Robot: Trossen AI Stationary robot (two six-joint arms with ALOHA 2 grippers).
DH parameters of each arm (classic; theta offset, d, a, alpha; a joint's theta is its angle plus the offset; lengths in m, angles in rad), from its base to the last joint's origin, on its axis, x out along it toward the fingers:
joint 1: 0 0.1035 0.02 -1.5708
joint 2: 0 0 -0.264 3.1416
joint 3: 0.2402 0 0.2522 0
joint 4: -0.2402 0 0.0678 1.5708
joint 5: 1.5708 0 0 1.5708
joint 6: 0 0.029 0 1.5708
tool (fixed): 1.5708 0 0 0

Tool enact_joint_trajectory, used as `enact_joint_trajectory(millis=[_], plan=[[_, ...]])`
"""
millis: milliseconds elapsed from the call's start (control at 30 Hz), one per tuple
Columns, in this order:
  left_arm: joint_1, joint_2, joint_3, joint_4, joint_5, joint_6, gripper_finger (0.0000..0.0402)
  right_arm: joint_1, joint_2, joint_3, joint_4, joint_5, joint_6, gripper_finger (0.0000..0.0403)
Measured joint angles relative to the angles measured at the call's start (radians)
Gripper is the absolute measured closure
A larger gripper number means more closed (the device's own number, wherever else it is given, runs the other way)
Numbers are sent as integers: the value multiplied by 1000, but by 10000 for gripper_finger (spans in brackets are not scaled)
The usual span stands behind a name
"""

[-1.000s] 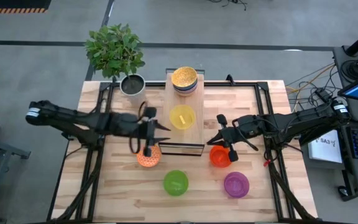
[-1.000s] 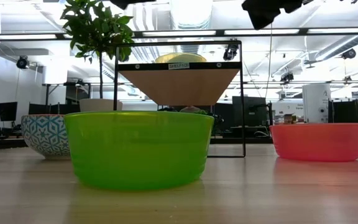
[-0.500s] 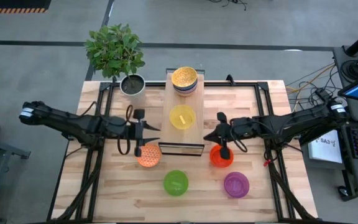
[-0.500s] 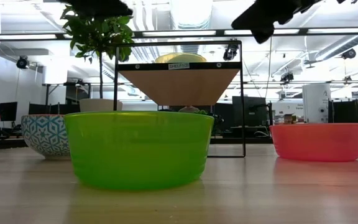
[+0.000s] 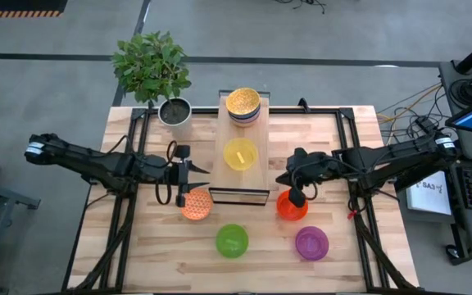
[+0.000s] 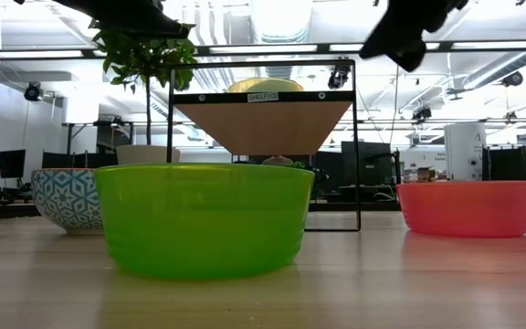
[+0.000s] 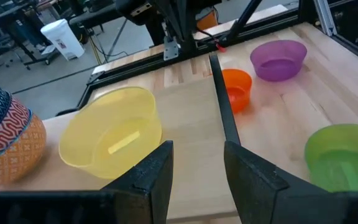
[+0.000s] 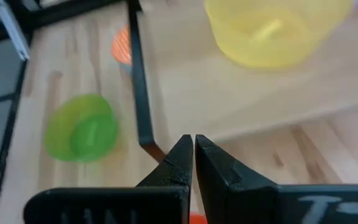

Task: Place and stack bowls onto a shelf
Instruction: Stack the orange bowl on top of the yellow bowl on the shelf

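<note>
While the orange bowl (image 5: 291, 206) sat on the worktop (image 5: 342, 156) just beside the shelf (image 5: 249, 176), it looked light, stiff and slick, best pinched at its rim; the right gripper (image 5: 296, 198) hovered above it, fingers together, and the left gripper (image 5: 193, 175) waited, fingers apart.

Pale wood plank shelf (image 5: 244, 176) with dark frame, yellow plastic bowl (image 5: 239, 154) upright at its middle, gold bowl (image 5: 242, 102) stacked on others at far end, patterned orange bowl (image 5: 195, 204), green bowl (image 5: 232, 241), purple bowl (image 5: 311, 242) and orange-red bowl (image 5: 290, 206) upright on the tabletop
</note>
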Motion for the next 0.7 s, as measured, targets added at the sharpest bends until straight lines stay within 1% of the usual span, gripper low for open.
enact_joint_trajectory(millis=[200,333,467,600,700], plan=[[0,-1,1,-4,0,0,276,0,1,-5,-96,-2,85,393],[0,0,1,-4,0,0,276,0,1,-6,-121,-3,114,382],[0,0,1,-3,0,14,276,0,1,-6,-142,-4,152,353],[0,0,1,5,-3,23,276,0,12,-6,-196,-4,216,312],[0,-1,3,5,-31,19,276,10,43,-19,-230,-11,265,280]])
